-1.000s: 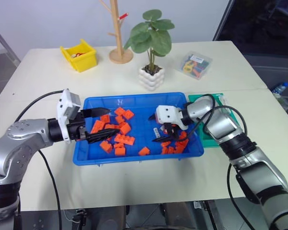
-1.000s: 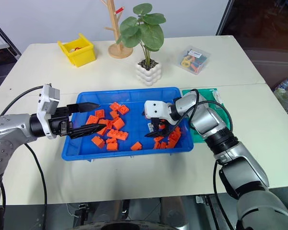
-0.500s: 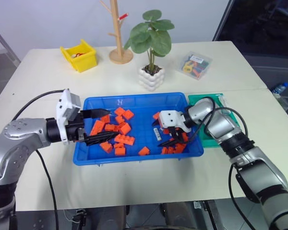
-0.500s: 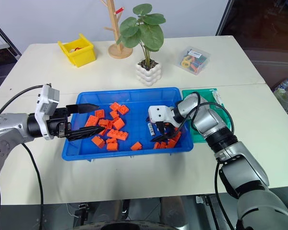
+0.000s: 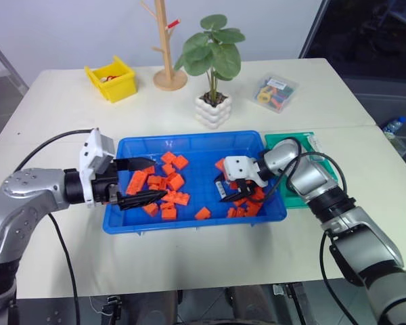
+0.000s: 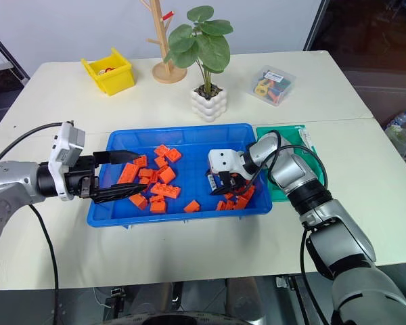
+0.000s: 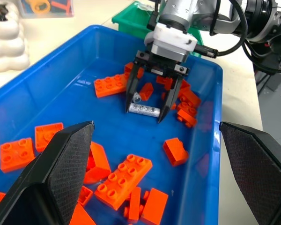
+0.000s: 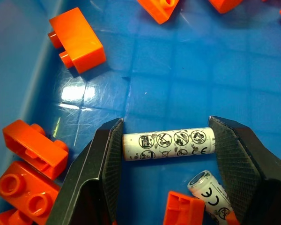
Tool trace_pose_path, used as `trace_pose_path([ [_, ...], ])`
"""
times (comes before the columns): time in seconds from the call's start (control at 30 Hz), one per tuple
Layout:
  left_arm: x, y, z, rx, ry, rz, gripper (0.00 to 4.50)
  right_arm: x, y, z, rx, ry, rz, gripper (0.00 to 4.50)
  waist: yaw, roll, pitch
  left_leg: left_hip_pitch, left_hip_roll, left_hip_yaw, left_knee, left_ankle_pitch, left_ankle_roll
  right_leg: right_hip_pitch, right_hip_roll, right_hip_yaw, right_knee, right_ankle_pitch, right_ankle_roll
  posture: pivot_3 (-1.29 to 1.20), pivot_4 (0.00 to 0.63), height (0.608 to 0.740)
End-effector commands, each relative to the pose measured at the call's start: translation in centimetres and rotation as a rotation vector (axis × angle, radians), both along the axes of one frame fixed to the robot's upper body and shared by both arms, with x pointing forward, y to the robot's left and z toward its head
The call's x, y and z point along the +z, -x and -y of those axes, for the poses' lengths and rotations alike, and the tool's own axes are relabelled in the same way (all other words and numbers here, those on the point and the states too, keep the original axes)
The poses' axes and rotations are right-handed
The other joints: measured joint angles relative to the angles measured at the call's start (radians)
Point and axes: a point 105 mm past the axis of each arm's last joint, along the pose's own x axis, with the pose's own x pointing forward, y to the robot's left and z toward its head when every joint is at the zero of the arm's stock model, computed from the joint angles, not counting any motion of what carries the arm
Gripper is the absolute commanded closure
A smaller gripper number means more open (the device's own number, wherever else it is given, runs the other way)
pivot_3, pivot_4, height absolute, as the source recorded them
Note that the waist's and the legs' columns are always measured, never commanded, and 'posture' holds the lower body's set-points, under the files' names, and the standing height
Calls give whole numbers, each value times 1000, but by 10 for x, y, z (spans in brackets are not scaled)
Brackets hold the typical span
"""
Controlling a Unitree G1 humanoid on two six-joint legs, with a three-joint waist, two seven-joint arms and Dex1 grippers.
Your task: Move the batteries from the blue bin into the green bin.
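A slim white cylindrical battery [image 8: 167, 144] printed with small symbols is lying flat on the floor of the large shallow bright-blue plastic tray [image 5: 189, 142], toward its right end; the right gripper [image 7: 147, 107] is standing over it with one black fingertip at each end of the cylinder, the jaws part-way drawn in and bracketing it lengthwise; the battery is resting on the tray floor, not lifted; a second whitish battery [image 8: 210, 188] is lying just beside the first, partly hidden by one finger; orange toy building bricks [image 5: 169, 196] are lying scattered across the same tray, several bunched close around the right gripper; the left gripper [image 5: 141, 181] is hanging over the tray's left end with its two black fingers standing wide apart and holding nothing; the teal-green plastic bin [image 5: 294, 145] is sitting just beside the tray's right edge, largely behind the right arm; its contents cannot be made out; farther back on the pale table [image 5: 325, 101] are standing a potted green plant in a white pot [image 5: 213, 108], a small yellow plastic bin [image 5: 111, 79], a wooden branched stand [image 5: 168, 68] and a clear lidded box [image 5: 276, 91]
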Motion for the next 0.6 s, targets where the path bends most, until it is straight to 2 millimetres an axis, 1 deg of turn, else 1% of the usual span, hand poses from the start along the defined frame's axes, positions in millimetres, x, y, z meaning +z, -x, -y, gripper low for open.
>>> trace_pose_path([
  [0.03,11,0,2,-30,38,24,0,34,-9,-6,-34,-65,69,2244,1,0,0,0,0,0,0,0,0,0,0,0,0,0,0,0,150,740],
  [0.13,10,-8,0,-40,68,5,0,71,-15,-1,-75,-129,133,2244,1,1,1,0,0,0,0,0,0,0,0,0,0,0,0,0,150,740],
  [0.23,13,-23,2,-45,108,24,0,105,-22,19,-150,-151,223,2244,5,1,1,-1,0,0,0,0,0,-1,0,0,0,0,0,0,150,740],
  [0.3,16,-32,6,-60,138,38,0,121,-24,35,-207,-157,259,2244,10,0,0,-1,0,0,0,0,0,0,0,-1,-1,0,0,0,150,740],
  [0.37,20,-36,12,-83,175,41,0,128,-24,54,-267,-144,285,2244,12,0,0,-2,0,0,0,0,0,0,0,-1,-2,0,0,0,150,740],
  [0.47,23,-39,21,-129,200,34,0,130,-23,88,-372,-101,309,2244,11,0,0,-3,0,0,0,0,0,0,0,-1,-2,0,0,0,150,740],
  [0.6,22,-49,31,-154,222,29,0,122,-19,143,-534,-13,336,2244,8,0,0,-3,0,0,0,0,0,-1,0,-1,-2,0,0,0,150,740],
])
